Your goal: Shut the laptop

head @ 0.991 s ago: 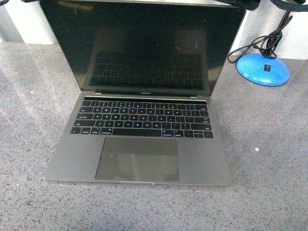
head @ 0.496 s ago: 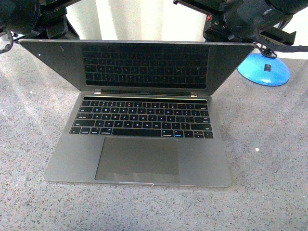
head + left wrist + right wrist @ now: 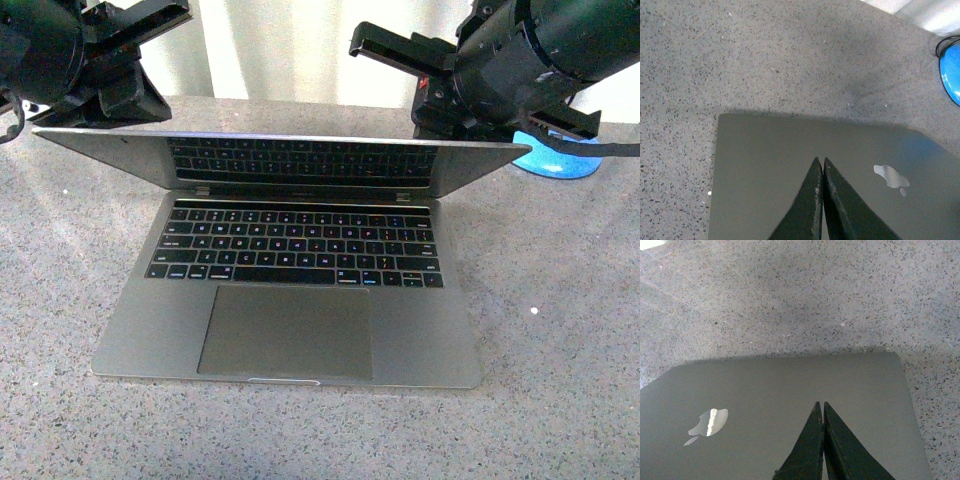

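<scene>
On the speckled grey countertop [image 3: 560, 390] straight ahead of me sits the laptop [image 3: 285, 300], its space-grey base flat and square to me, with the black keyboard [image 3: 295, 245] and the large trackpad [image 3: 285, 332] in plain sight. Its lid [image 3: 300, 160] leans far forward over the keys, well under halfway open, and the glossy screen mirrors the rows of keys. I have both arms reaching over from behind the lid. In the front view my left arm's black wrist sits above the lid's left corner and my right arm's black wrist above its right corner, each angled down toward the back of the lid. My left gripper [image 3: 820, 165] has its two dark fingers pressed together into a single point, with no gap I can see and nothing between them. That point lies over the grey back of the lid, between the silver apple logo [image 3: 891, 178] and the lid's side edge. My right gripper [image 3: 820, 406] is the same, fingers closed tip to tip and empty, over the lid's other half. Whether either tip truly presses the metal I cannot tell. A blue round base [image 3: 560, 162] with a black cable rests on the counter behind the laptop's right corner, partly hidden by my right arm.
</scene>
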{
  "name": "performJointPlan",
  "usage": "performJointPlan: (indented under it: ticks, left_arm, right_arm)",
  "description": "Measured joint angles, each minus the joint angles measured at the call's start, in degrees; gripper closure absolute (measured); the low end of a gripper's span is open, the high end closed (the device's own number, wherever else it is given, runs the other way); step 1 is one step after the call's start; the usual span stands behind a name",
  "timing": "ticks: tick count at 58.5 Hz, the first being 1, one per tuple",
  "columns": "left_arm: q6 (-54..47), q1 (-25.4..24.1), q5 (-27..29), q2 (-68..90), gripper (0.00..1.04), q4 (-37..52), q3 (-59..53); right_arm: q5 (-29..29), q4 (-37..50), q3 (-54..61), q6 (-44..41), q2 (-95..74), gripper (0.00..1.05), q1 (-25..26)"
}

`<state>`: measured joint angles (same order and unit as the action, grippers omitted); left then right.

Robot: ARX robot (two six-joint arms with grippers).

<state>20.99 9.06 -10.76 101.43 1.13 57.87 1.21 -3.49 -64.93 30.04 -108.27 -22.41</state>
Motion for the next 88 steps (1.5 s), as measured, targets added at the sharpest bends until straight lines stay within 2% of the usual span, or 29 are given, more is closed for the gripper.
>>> performJointPlan:
  ticks: [88]
  left_arm:
    - [5.88, 1.95, -1.73, -1.36, 1.01, 3.93, -10.08]
  right_arm:
    - [0.20, 5.25, 8.79, 0.94, -0.07, 1.04, -0.48]
